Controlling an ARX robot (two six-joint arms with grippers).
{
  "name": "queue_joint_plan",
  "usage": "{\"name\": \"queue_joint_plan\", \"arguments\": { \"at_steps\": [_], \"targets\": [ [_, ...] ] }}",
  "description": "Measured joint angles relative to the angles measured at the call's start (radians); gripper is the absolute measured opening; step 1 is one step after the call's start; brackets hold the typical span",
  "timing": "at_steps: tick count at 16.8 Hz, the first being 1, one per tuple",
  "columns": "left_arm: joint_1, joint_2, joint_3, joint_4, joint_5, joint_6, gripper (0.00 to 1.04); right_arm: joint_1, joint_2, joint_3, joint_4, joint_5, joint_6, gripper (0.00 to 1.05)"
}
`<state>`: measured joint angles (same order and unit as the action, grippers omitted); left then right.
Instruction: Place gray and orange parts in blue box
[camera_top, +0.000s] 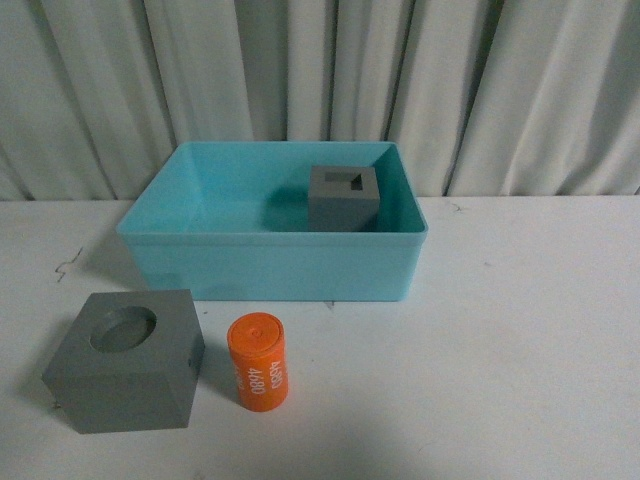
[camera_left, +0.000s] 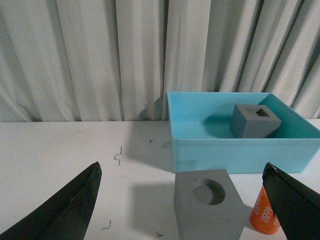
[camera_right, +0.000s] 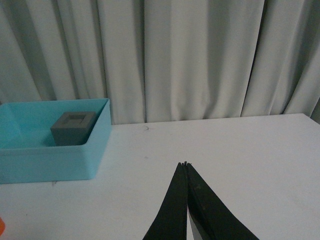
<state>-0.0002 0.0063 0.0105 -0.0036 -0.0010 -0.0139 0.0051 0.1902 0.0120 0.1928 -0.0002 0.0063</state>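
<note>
In front of the pale curtain (camera_top: 320, 70), on the white desk (camera_top: 520, 340), there's the blue box (camera_top: 270, 262). Nearer, the round-recess gray cube (camera_top: 125, 360) stands on the desk, just ahead of the left gripper (camera_left: 182, 167), whose fingers are spread wide and empty. The square-recess gray cube (camera_top: 343, 198) sits inside the box's far right corner. The orange cylinder (camera_top: 258, 360) stands upright beside the round-recess cube. The right gripper (camera_right: 185, 165), pinched closed on nothing, hovers well right of the box.

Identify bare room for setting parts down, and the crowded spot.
The blue box floor is bare from its left wall to the square-recess cube at back right. The table right of the orange cylinder is bare. Crowded: round-recess cube beside the cylinder.
</note>
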Motion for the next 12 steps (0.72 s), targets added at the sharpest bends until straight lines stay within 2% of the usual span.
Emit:
{"name": "queue_joint_plan", "arguments": {
  "at_steps": [3, 4, 5, 8, 11, 12],
  "targets": [
    [0.0, 0.0, 0.0, 0.0, 0.0, 0.0, 0.98, 0.0, -0.022, 0.0, -0.025, 0.0, 0.0, 0.02],
    [0.0, 0.0, 0.0, 0.0, 0.0, 0.0, 0.98, 0.0, -0.188, 0.004, -0.179, 0.0, 0.0, 0.02],
    [0.0, 0.0, 0.0, 0.0, 0.0, 0.0, 0.98, 0.0, -0.187, 0.0, -0.195, 0.0, 0.0, 0.02],
    [0.0, 0.0, 0.0, 0.0, 0.0, 0.0, 0.98, 0.0, -0.187, 0.0, -0.196, 0.0, -0.001, 0.24],
    [0.0, 0.0, 0.0, 0.0, 0.0, 0.0, 0.98, 0.0, -0.187, 0.0, -0.196, 0.0, -0.001, 0.63],
    [0.0, 0.0, 0.0, 0.0, 0.0, 0.0, 0.98, 0.0, -0.187, 0.0, -0.196, 0.0, -0.001, 0.7]
  ]
}}
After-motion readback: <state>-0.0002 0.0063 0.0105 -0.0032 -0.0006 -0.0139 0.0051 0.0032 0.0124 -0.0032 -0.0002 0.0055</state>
